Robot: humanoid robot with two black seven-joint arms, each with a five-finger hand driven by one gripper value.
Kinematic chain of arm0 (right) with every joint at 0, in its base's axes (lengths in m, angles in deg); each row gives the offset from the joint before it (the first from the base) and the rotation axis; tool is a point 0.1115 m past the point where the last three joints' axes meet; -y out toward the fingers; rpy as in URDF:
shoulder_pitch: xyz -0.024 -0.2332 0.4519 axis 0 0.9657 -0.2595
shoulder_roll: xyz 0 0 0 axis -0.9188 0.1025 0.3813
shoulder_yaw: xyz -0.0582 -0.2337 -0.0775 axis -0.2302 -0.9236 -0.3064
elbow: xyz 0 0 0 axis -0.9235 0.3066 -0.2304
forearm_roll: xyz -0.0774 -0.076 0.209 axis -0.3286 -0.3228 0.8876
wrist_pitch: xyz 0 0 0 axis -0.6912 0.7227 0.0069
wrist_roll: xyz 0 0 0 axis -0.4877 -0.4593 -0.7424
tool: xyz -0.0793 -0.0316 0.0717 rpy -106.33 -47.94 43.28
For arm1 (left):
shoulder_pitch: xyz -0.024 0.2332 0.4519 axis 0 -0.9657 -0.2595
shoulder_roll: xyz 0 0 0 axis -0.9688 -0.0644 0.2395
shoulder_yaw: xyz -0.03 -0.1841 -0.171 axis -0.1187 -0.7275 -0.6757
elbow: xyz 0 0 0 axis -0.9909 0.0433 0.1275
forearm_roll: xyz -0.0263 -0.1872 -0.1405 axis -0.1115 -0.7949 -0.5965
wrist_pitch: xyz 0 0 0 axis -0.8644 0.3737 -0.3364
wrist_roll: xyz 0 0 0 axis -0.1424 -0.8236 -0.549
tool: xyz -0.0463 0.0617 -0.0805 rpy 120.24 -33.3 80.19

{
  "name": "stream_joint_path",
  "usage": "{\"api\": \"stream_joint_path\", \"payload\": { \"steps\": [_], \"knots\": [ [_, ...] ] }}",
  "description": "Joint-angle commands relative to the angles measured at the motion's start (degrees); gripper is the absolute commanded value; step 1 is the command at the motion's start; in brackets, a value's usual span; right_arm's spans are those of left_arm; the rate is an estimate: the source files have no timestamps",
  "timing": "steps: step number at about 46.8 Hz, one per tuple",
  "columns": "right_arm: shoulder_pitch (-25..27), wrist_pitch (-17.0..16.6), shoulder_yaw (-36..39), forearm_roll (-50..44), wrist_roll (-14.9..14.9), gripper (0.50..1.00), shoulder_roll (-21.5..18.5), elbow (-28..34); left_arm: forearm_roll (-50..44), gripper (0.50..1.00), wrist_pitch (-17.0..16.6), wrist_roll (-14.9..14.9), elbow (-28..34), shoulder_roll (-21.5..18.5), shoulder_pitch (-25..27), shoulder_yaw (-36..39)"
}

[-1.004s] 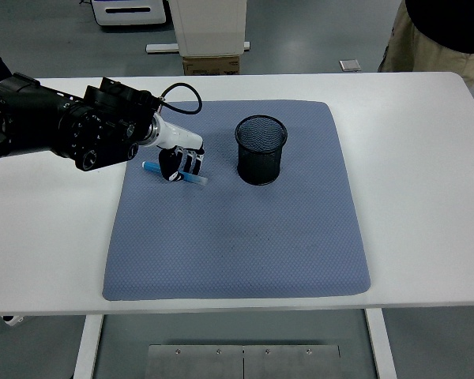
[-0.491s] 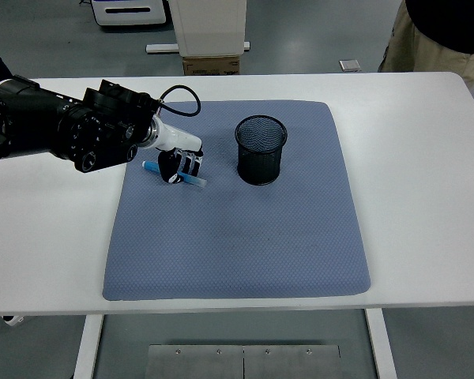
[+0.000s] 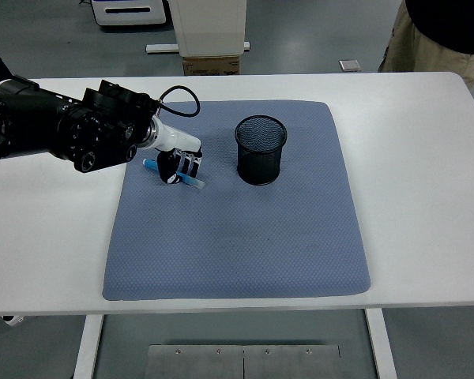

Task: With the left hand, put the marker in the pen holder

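A blue marker (image 3: 196, 181) lies low over the left part of the blue-grey mat (image 3: 237, 237). My left hand (image 3: 178, 165) is over its middle, with the fingers curled around it; both ends of the marker stick out from the hand. The black mesh pen holder (image 3: 261, 149) stands upright on the mat, about a hand's width to the right of the hand, with its mouth open upward. The right arm does not show.
The mat lies on a white table (image 3: 426, 197). A person (image 3: 446, 31) stands at the far right corner. A cardboard box (image 3: 212, 63) and a white cabinet stand on the floor beyond the far edge.
My left hand with the marker has hardly moved. The pen holder has not moved.
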Motion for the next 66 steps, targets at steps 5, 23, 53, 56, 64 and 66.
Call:
{"api": "stream_joint_path", "payload": {
  "steps": [5, 23, 53, 56, 64, 66],
  "knots": [
    [-0.05, -0.02, 0.00, 0.00, 0.00, 1.000, 0.00, 0.08, -0.09, 0.500, 0.09, 0.08, 0.00, 0.00, 0.11, -0.09],
    [0.04, 0.07, 0.00, 0.00, 0.00, 1.000, 0.00, -0.01, -0.27, 0.500, 0.26, 0.52, -0.09, -0.44, 0.90, -1.14],
    [-0.05, 0.07, 0.00, 0.00, 0.00, 1.000, 0.00, -0.01, -1.06, 0.500, 0.18, 0.70, -1.14, -1.14, 4.94, -2.64],
    [-0.05, -0.02, 0.00, 0.00, 0.00, 1.000, 0.00, 0.08, -1.06, 0.500, 0.18, 0.70, -1.14, -1.14, 5.38, -3.60],
    [-0.05, 0.07, 0.00, 0.00, 0.00, 1.000, 0.00, -0.01, -1.06, 0.500, 0.26, 0.70, -1.32, -1.23, 6.52, -4.66],
    [-0.05, 0.07, 0.00, 0.00, 0.00, 1.000, 0.00, -0.01, -1.06, 0.500, 0.26, 0.70, -1.41, -1.32, 6.70, -5.01]
  ]
}}
